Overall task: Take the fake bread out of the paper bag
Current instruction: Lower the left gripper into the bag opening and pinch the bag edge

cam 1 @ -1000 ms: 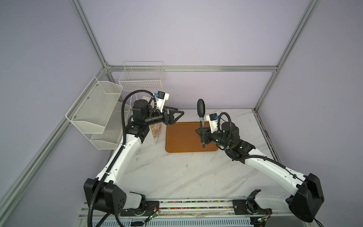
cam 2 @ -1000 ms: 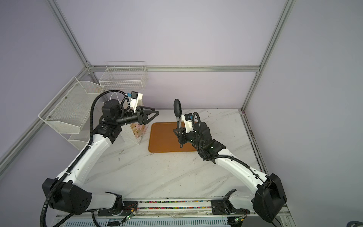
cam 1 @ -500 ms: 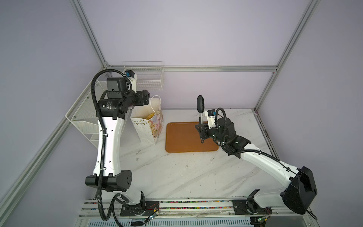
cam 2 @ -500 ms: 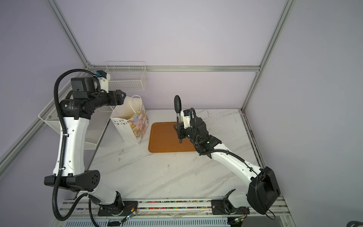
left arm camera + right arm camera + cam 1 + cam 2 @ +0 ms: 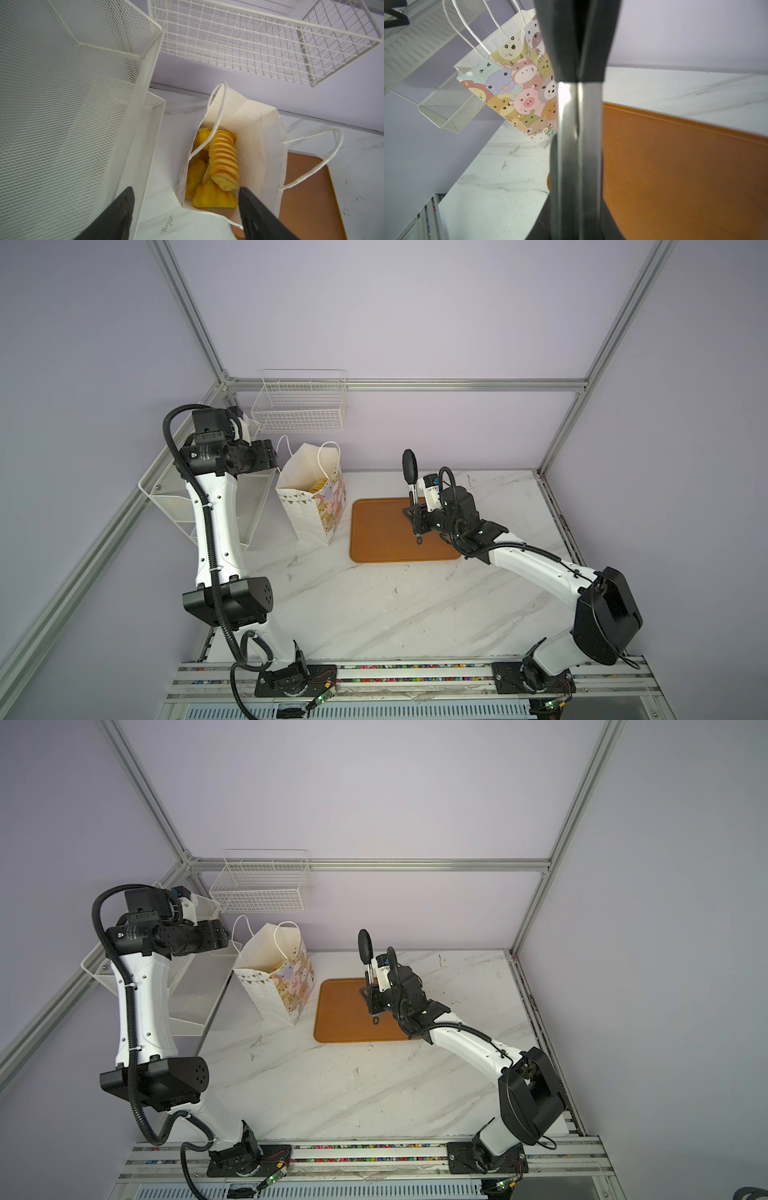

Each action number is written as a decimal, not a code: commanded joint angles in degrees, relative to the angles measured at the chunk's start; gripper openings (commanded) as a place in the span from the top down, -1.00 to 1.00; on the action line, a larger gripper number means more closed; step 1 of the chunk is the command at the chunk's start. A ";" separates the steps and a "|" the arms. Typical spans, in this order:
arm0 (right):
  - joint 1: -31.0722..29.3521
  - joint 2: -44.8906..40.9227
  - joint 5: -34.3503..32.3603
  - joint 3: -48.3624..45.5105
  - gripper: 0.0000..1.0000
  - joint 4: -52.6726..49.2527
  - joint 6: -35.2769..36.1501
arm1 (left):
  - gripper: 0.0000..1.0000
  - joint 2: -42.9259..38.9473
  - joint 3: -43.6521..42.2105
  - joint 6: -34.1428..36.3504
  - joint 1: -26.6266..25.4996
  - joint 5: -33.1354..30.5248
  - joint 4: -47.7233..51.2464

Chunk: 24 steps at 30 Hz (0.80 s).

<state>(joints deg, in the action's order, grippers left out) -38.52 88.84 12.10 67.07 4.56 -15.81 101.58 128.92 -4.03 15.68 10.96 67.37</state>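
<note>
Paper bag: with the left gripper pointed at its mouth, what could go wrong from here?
1. A cord handle lies across the mouth of the paper bag over the fake bread; the open left gripper could snag it going in.
2. Nothing holds the bag: the right gripper is over the tray, shut on tongs, so a pull may tip or lift it.

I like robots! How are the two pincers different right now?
The left pincer is open and holds nothing; the right pincer is shut on tongs. The left pincer is near the paper bag; the right pincer is above the tray. Both are black.
</note>
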 commanded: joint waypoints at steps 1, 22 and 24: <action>-0.06 1.64 1.06 3.26 1.00 2.76 0.17 | -0.52 2.46 4.74 2.15 -0.14 3.55 -1.08; -0.01 5.73 0.12 6.50 1.00 0.47 -0.68 | -0.34 15.52 7.98 7.87 -3.97 0.66 -3.64; -0.04 5.60 -0.05 6.45 1.00 0.02 -0.65 | -0.29 16.13 7.14 8.20 -4.23 -0.14 -3.74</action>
<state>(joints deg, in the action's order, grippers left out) -38.52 94.96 12.80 71.68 4.01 -16.23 118.37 133.08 1.32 12.01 12.91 64.77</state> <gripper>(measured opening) 0.247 0.658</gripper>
